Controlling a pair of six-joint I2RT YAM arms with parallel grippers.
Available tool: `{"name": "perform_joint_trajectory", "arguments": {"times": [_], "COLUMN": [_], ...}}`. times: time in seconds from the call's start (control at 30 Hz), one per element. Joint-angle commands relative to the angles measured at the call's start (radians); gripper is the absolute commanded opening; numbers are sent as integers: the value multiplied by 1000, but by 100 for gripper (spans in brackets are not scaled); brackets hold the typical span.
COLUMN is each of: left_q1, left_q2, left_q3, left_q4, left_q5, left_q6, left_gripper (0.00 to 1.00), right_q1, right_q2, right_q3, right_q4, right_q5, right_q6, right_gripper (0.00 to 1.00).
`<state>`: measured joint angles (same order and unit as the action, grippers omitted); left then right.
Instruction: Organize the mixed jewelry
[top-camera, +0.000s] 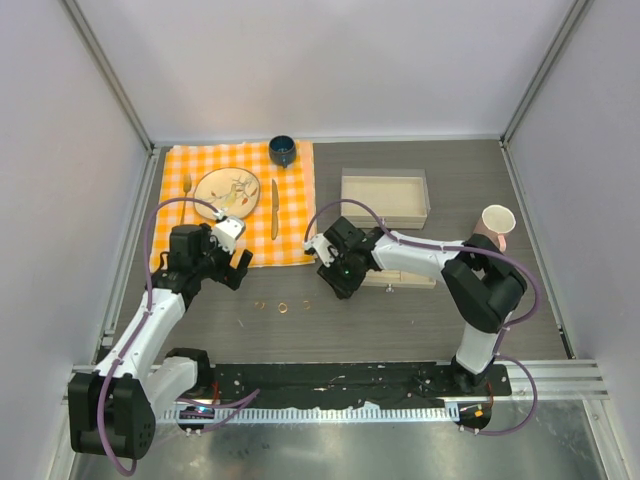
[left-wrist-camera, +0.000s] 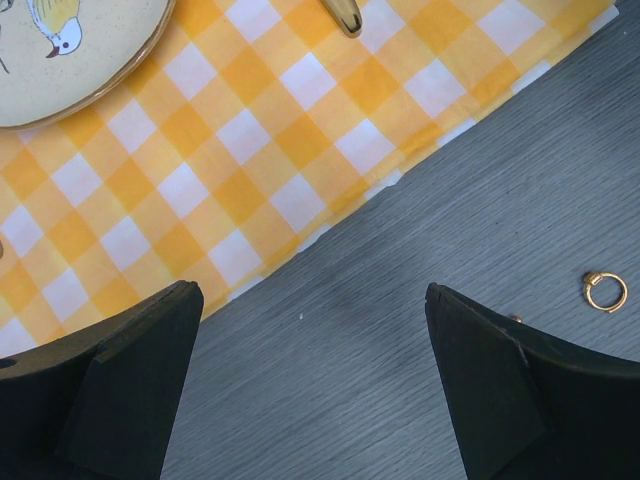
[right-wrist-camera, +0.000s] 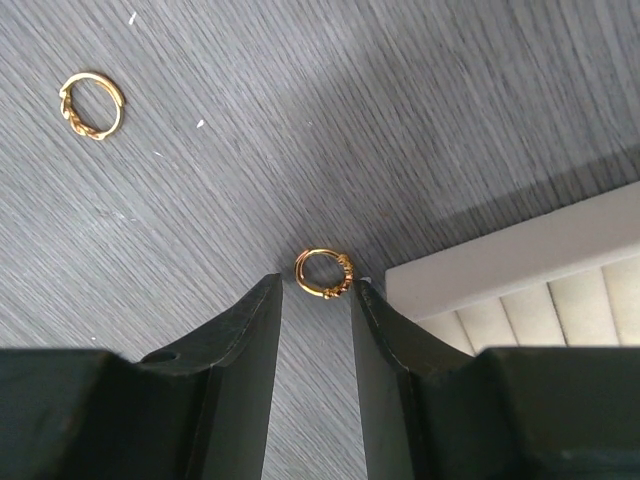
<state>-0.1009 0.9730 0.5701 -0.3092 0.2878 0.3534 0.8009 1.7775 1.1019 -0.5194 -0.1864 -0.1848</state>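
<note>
Three small gold rings (top-camera: 283, 307) lie in a row on the dark table between the arms, with a tiny bit (top-camera: 240, 322) to their left. My right gripper (right-wrist-camera: 317, 287) is low over the table beside the corner of the beige slotted tray (right-wrist-camera: 560, 290). Its jaws stand a ring's width apart. A gold ring (right-wrist-camera: 323, 273) lies at the tips, touching the right finger and just clear of the left one. Another gold ring (right-wrist-camera: 92, 105) lies farther off. My left gripper (left-wrist-camera: 310, 300) hangs wide open over bare table, with a gold ring (left-wrist-camera: 605, 291) to its right. I cannot make out the silver hoop.
An orange checked cloth (top-camera: 300, 230) carries a bird-pattern plate (top-camera: 227, 192), a fork (top-camera: 186, 190), a knife (top-camera: 274, 208) and a blue cup (top-camera: 282, 150). A beige open box (top-camera: 385, 197) stands at the back. A pink cup (top-camera: 497, 225) stands at the right.
</note>
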Motion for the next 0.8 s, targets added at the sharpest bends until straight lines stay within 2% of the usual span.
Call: {"name": "perform_joint_trajectory", "arguments": {"times": [0.0,0.77], "left_q1": [-3,-3], "left_q2": [-16,-26], "left_q3": [-4,-9], "left_q4": [41,41], "left_q5": [-3,-7], "left_q6": [19,30], "left_gripper": [100,100], "right_q1": [-3,-3], "right_q2": [2,-3], "right_q3": [38,55], "right_q4": [21,6], "right_q5": [-1,10], "right_q6": [-10,-21], "right_gripper": [40,40]}}
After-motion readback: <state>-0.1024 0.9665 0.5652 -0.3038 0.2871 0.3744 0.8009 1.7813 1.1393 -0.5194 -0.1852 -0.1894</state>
